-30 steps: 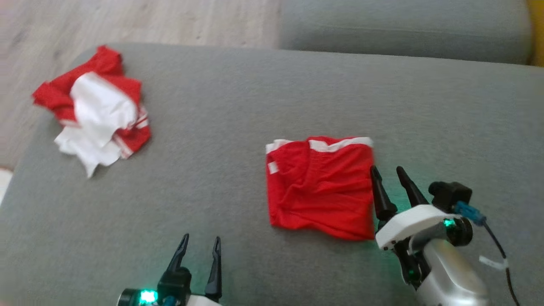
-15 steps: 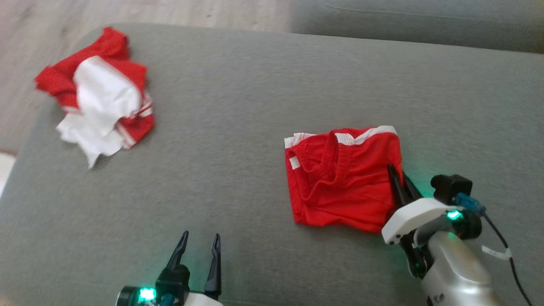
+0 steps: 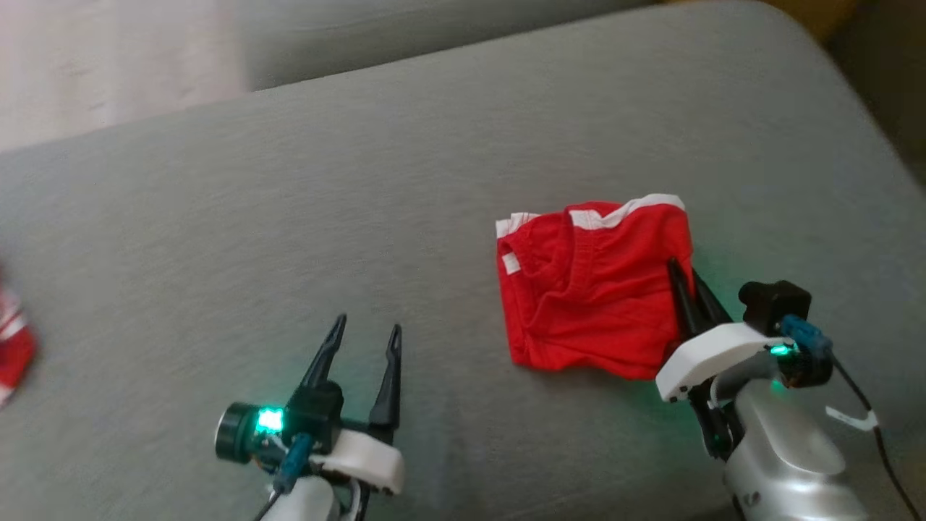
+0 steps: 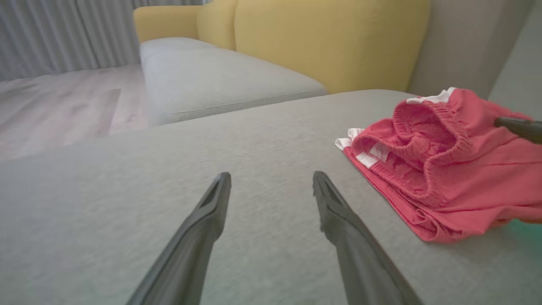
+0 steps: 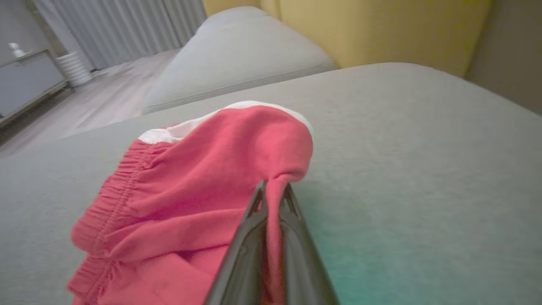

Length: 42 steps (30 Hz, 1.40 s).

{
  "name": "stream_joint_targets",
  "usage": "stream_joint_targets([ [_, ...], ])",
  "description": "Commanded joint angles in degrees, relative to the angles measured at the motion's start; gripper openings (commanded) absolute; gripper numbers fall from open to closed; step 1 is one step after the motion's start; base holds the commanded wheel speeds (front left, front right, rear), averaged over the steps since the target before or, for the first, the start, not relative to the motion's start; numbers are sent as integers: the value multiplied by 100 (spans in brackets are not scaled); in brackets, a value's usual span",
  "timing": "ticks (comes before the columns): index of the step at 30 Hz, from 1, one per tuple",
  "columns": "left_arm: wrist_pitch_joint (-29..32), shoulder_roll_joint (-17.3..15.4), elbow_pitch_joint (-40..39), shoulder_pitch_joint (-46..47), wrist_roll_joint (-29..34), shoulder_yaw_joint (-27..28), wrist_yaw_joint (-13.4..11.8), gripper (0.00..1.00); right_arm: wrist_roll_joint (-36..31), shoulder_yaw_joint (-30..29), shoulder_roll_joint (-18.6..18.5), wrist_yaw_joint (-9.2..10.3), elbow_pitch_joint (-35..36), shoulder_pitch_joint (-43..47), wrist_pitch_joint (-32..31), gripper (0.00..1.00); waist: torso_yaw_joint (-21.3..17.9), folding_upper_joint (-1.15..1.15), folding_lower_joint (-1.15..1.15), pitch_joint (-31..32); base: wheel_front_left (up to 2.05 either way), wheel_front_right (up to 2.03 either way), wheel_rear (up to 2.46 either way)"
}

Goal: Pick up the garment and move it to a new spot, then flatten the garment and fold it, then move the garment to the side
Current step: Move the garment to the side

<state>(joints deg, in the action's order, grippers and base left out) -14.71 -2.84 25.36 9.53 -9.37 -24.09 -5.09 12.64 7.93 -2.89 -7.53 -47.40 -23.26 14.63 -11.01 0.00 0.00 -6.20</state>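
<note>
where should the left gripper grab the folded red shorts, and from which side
Take the left edge of the red shorts, opposite the right gripper, which is shut on the right edge. Bring the open left gripper in low from the left along the grey cushion: the folded layers and gathered waistband stack up there, so one pinch probably catches them all.

shorts: red knit cloth, matt, soft creases, ribbed elastic waistband, white trim. cushion: grey woven cloth, matt, fine grain. left gripper and right gripper: dark, matt, probably plastic or rubber, hard to tell. right forearm: silver shell, smooth, slight sheen; white wrist cover smooth plastic. floor: pale wood planks, low sheen. sofa back: yellow cloth, matt. curtain: grey cloth, matt.
</note>
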Motion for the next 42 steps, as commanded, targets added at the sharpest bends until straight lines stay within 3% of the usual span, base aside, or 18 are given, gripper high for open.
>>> stream_joint_targets([
  [1,-29,-4,-169,281,-45,87,-11,100,40,116,2,4,243,-221,37,0,-1097,0,0,-242,0,0,0],
  [5,-29,-4,-124,382,-6,-4,24,100,57,119,2,4,321,-192,37,0,-1462,0,0,-381,0,0,0],
  [12,-29,-4,7,491,115,15,68,100,-279,110,-38,4,387,-386,37,0,-1514,0,0,-648,0,0,0],
  [22,-29,-63,52,665,476,223,220,100,-995,-372,-857,4,50,-1630,37,0,-818,0,0,-1215,0,0,0],
  [26,-29,-64,13,740,569,233,266,100,-1415,-909,-1312,4,-502,-2205,36,0,-465,0,0,-1452,0,0,0],
  [32,-29,-77,-79,886,670,272,282,100,-2224,-2164,-2104,4,-1190,-2664,-68,0,-9,0,0,-1713,0,0,0],
  [33,-29,-80,-86,893,676,287,278,100,-2384,-2410,-2188,4,-1239,-2677,-94,32,40,0,0,-1729,0,0,0],
  [34,-29,-83,-94,896,678,309,269,100,-2497,-2674,-2215,4,-1256,-2695,-98,100,78,0,0,-1737,0,0,0],
  [38,-29,-77,-121,849,645,421,220,100,-2905,-3301,-1996,4,-1049,-2760,-3,100,152,0,0,-1663,0,0,0],
  [42,-29,-66,-151,746,601,528,171,100,-3001,-3180,-1461,4,-414,-2779,32,100,171,0,0,-1472,0,0,0],
])
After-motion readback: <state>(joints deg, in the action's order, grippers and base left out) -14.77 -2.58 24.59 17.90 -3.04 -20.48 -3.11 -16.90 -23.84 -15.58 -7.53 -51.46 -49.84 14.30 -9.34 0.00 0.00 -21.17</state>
